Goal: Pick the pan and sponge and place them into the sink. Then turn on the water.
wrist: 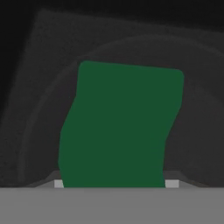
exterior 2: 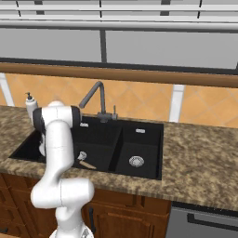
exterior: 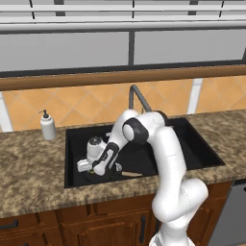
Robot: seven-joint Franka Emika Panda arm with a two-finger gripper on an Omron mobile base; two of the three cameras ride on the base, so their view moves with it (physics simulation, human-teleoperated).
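The pincer (wrist: pixel 113 183) grips the green rectangular sponge (wrist: pixel 120 127) between its 2 fingers. It hangs low in the left basin of the black double sink (exterior: pixel 192 144), above the round black pan (wrist: pixel 201 131), whose wooden handle (exterior: pixel 130 174) lies on the basin floor.

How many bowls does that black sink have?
2: a larger left basin, where the arm is reaching down, and a smaller right basin with a silver drain. The arm hides part of the left one.

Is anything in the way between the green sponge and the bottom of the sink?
The pan is: its dark round shape lies right under the sponge in the claw. It sits in the sink's larger basin, so the sponge would land on it.
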